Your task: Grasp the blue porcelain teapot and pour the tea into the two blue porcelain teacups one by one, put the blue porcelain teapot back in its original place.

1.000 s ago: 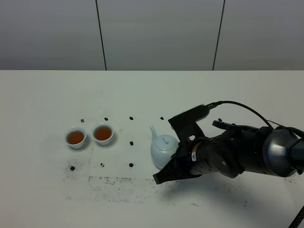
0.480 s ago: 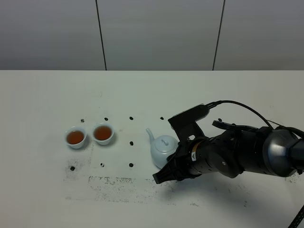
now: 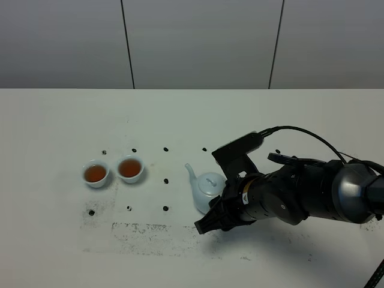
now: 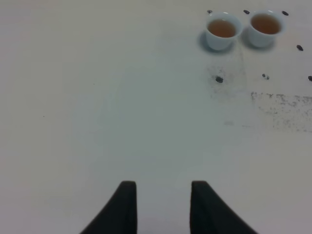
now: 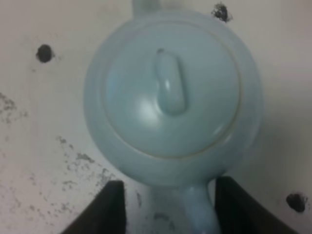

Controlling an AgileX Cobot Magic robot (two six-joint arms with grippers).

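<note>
— Now, how is the right gripper [image 5: 165,204] set?

— It is closed on the handle of the blue porcelain teapot [image 5: 170,92], held between its fingers [image 5: 111,204].

— And the left gripper [image 4: 161,207]?

— Open and empty. The two blue porcelain teacups [image 4: 243,29], filled with tea, are found well ahead of it on the table [image 4: 97,97].

The right arm [image 3: 288,195] hides the blue porcelain teapot's [image 3: 207,187] handle side in the high view. In the right wrist view the spout [image 5: 144,6] and handle [image 5: 195,209] are cut off, the picture soft.
</note>
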